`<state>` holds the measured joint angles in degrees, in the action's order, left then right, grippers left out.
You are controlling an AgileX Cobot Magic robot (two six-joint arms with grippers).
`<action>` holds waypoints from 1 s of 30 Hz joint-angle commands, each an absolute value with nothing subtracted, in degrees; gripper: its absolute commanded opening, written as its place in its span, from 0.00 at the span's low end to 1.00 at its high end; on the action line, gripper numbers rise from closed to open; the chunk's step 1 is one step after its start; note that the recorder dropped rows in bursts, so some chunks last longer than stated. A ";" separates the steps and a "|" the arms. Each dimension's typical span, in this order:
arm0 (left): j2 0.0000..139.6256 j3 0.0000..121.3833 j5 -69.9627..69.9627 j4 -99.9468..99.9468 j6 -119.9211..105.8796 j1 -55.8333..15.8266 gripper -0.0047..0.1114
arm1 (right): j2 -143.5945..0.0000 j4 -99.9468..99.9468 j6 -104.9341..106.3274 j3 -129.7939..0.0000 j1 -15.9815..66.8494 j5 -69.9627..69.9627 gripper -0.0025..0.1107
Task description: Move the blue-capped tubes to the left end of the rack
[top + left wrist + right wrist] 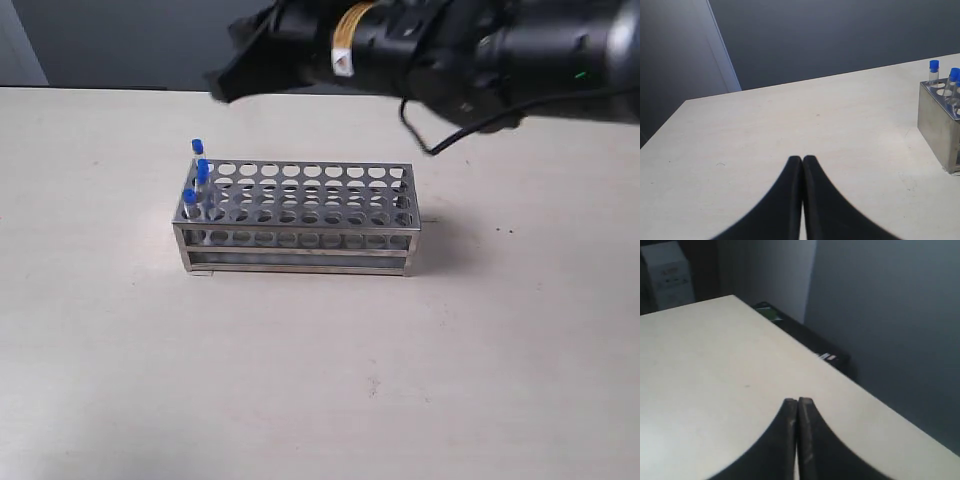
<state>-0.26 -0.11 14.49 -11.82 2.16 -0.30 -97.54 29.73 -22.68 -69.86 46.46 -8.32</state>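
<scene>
I see the rack [300,215] standing in the middle of the table [480,350]. The blue-capped tubes [202,168] stand upright in holes at its nine o'clock end, and I can count three caps clearly. A black arm [480,40] crosses the exterior view from twelve toward two o'clock. My left gripper [802,160] has its fingers pressed together, pinching nothing. The right gripper [798,401] is likewise pressed together and empty.

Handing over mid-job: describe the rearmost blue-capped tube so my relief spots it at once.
Find the shiny steel rack in the middle of the pale table. The blue-capped tubes cluster at its left end. The rearmost tube stands at the far left corner, its cap highest in the exterior view, behind the others.
</scene>
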 commanded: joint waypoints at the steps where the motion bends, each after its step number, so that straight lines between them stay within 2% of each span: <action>1: 0.00 0.00 13.72 -11.61 2.36 -0.65 0.04 | -87.11 29.42 -22.34 -69.29 44.16 4.12 0.02; 13: 0.00 0.00 13.72 -11.61 2.36 -0.65 0.04 | -57.50 27.35 -32.17 -47.33 44.03 14.46 0.02; 24: 0.00 0.00 13.72 -11.61 2.36 -0.65 0.04 | -52.17 28.62 -30.98 -43.64 44.03 26.82 0.02; 27: 0.00 0.00 13.72 -11.74 2.36 -0.65 0.04 | -49.31 29.39 -30.74 -40.83 41.02 23.36 0.02; 30: 0.00 0.00 13.94 -11.94 2.36 -0.65 0.04 | -44.60 26.86 -30.74 -35.01 33.22 13.33 0.02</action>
